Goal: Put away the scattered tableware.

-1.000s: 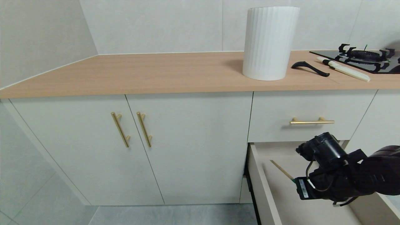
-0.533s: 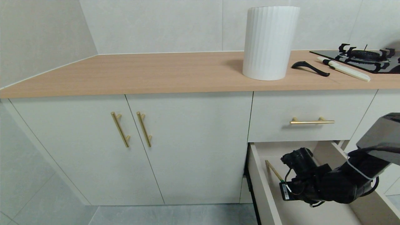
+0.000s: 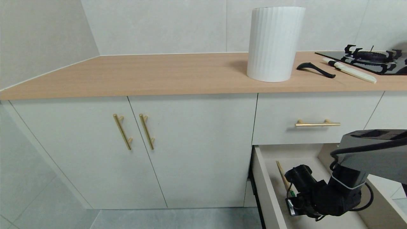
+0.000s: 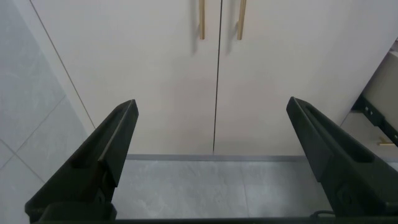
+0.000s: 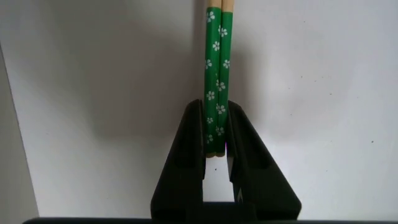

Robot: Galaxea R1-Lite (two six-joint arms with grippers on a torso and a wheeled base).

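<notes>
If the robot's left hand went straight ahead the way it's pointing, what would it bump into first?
Probably the closed cabinet doors, low down near the seam between them. The left hand is open with nothing in between, though depth is unclear.

a white ribbed cylindrical container (image 3: 275,44) is seen on the long wooden countertop (image 3: 152,74), with a black curved utensil (image 3: 314,69) just to its right, then a pale long knife (image 3: 349,70), and a black gas hob (image 3: 372,58) behind at the far right. under the counter, in the open pale drawer (image 3: 270,190), a pair of green-ended wooden chopsticks (image 5: 216,81) is held near the left wall by the right gripper (image 5: 216,134).
</notes>
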